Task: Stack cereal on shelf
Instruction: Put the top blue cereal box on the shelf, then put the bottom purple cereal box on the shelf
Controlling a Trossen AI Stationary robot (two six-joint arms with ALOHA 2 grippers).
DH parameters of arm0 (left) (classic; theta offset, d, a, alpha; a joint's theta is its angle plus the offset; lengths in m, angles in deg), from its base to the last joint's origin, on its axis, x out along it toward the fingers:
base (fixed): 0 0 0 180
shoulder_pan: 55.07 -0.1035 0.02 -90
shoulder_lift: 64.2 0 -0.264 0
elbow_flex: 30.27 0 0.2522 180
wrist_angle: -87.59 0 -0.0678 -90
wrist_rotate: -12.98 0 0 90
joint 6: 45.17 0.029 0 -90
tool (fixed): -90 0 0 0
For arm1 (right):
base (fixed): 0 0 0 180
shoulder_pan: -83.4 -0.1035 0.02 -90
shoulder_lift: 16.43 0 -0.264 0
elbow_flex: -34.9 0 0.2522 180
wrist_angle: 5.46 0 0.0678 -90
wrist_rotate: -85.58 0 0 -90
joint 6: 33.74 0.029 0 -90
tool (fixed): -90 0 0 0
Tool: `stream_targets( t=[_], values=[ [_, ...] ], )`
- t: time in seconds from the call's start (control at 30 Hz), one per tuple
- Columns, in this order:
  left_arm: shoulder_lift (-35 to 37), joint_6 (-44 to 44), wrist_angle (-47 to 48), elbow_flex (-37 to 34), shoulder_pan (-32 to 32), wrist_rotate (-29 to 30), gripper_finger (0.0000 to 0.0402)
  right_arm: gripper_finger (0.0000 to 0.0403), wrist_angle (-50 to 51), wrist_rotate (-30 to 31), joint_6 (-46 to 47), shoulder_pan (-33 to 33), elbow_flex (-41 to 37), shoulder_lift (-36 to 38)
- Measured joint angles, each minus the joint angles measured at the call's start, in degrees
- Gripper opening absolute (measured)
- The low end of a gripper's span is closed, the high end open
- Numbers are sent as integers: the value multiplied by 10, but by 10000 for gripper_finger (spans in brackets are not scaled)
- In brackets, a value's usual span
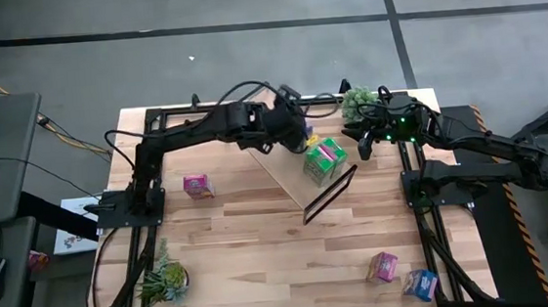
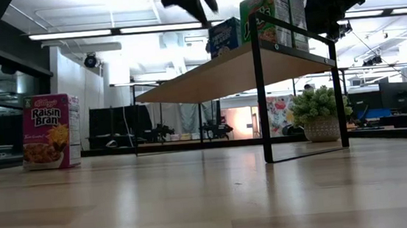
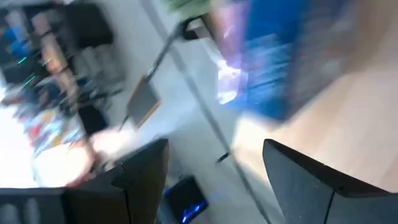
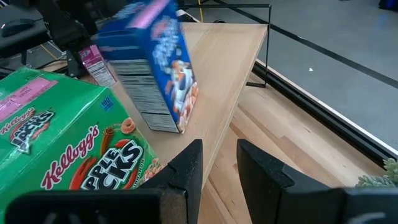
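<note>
The shelf (image 1: 283,172) is a light-wood board on black frame ends, slanting across the table's middle. On its near right end stand green cereal boxes (image 1: 325,160) and, just behind them, a blue cereal box (image 4: 155,68), which tilts on its bottom edge. My left gripper (image 1: 302,138) hovers open just above the blue box (image 2: 224,37), and its wrist view shows the box (image 3: 273,62) blurred beyond the fingers. My right gripper (image 1: 364,146) is open and empty just beyond the shelf's right end, facing the green box (image 4: 62,143).
A pink Raisin Bran box (image 1: 197,185) stands on the table left of the shelf. A pink box (image 1: 383,266) and a blue box (image 1: 420,284) lie near the front right corner. Potted plants stand at the far right (image 1: 356,103) and the near left (image 1: 166,280).
</note>
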Motion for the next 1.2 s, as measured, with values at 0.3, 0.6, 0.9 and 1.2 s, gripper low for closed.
stream_targets(
  t=[0.3, 0.6, 0.9, 1.2],
  values=[
    [116, -315, 98, 18, -57, -235, 231, 92, 0, 0, -9, 0, 0, 0],
    [340, -428, -81, -351, -76, -388, 209, 92, 0, 2, -15, 0, 0, 0],
    [630, -507, -574, -882, -28, -359, 202, 92, -1, 3, -15, 0, 0, 0],
    [717, -477, -943, -1106, -23, -338, 202, 92, -71, 6, -16, 0, 0, 0]
  ],
)
